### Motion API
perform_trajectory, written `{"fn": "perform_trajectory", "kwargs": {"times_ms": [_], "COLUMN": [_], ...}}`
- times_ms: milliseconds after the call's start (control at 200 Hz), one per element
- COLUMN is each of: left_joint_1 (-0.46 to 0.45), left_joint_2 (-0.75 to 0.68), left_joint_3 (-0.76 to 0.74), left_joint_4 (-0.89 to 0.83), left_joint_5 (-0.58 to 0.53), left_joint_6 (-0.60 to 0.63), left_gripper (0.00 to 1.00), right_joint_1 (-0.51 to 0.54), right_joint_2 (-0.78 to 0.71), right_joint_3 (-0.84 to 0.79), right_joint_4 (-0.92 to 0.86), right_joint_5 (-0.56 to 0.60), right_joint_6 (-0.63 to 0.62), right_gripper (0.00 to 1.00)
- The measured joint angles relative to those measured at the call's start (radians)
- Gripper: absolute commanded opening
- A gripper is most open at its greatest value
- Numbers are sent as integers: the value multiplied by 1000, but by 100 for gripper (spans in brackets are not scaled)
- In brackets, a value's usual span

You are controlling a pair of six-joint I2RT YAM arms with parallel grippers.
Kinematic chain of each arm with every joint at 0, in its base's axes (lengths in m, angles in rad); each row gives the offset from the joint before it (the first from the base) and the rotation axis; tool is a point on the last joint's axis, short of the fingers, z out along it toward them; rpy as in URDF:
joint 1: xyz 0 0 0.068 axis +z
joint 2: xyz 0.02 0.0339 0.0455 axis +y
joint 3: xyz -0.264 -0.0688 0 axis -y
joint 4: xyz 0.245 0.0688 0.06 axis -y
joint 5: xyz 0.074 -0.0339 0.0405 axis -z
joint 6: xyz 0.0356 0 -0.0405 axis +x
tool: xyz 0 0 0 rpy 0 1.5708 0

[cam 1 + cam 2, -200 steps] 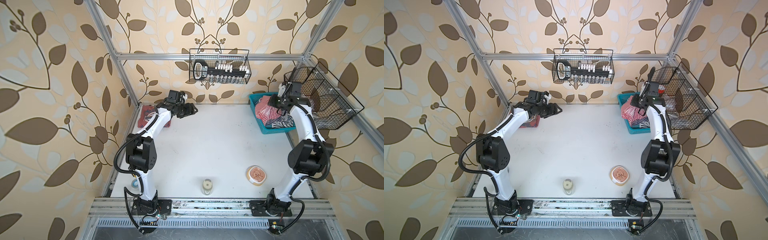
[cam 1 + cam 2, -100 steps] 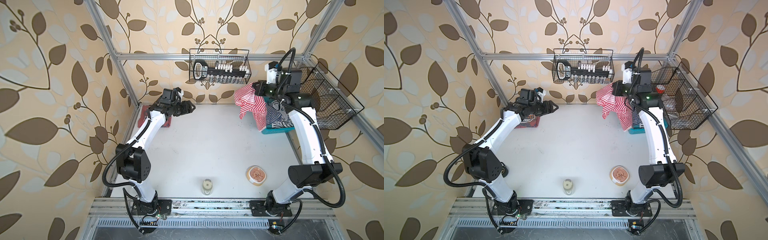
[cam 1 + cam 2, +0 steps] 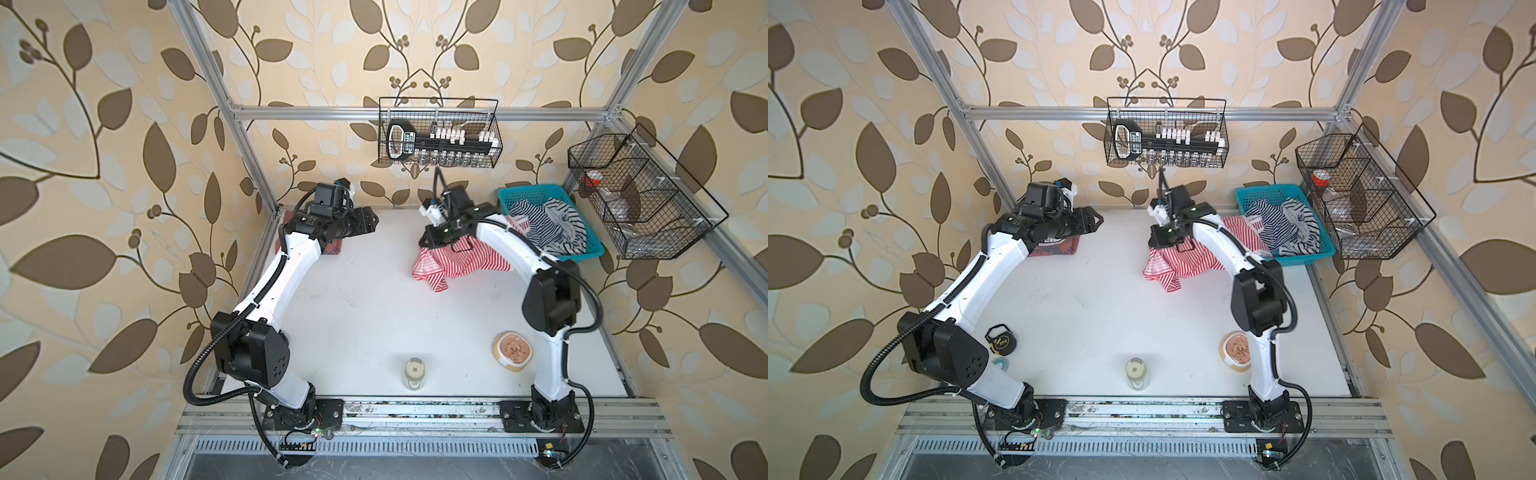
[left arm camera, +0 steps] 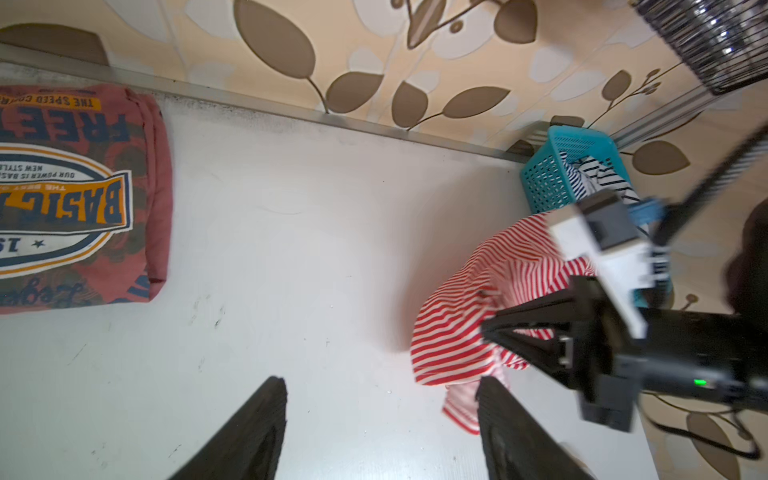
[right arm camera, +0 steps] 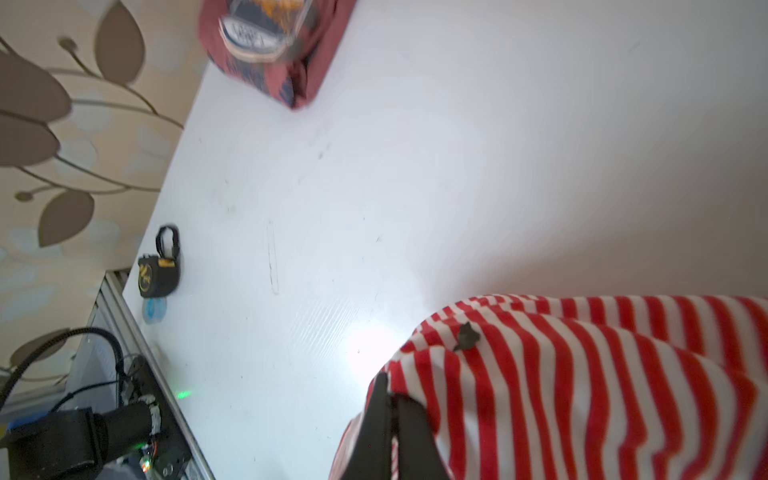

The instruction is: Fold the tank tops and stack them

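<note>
Cloth: limp, light, bunches easily. Your right claw is clamped tight on an edge of the striped tank top, dangling it over the table beside the teal basket. Left claw gapes wide, empty. Brick-red tank top lies folded far-left. Suggest grabbing 2 hem corners.

Light: bright, even.
Glare: hotspot on table, right wrist view.
Blur: wrist views smeared; top views sharp.
</note>
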Motion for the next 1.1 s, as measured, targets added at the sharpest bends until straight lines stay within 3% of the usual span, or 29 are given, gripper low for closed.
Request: {"fn": "perform_trajectory", "kwargs": {"times_ms": [35,155,220,315,445,585,695,885,1100], "left_joint_1": [0,0,0,0,-28,-115,-171,-187,-180], "left_joint_2": [-4,-9,-9,0,51,129,152,152,152], "left_joint_3": [-15,-68,-97,-118,-119,-121,-152,-181,-181], "left_joint_4": [-5,-21,-28,-48,-69,-117,-126,-149,-151], "left_joint_5": [-6,-19,-14,13,42,54,59,60,55], "left_joint_6": [3,6,5,2,3,5,2,-11,-17], "left_gripper": [74,74,73,68,65,65,65,65,66], "right_joint_1": [18,48,47,36,10,-29,-39,-18,-12], "right_joint_2": [57,196,203,154,-76,-394,-542,-521,-428], "right_joint_3": [27,127,138,118,-110,-428,-642,-927,-954], "right_joint_4": [-13,-48,-53,-35,49,131,174,217,294], "right_joint_5": [-11,-36,-38,-29,3,57,89,102,102], "right_joint_6": [0,5,11,18,32,56,79,112,142], "right_gripper": [18,33,41,46,44,27,18,21,28]}}
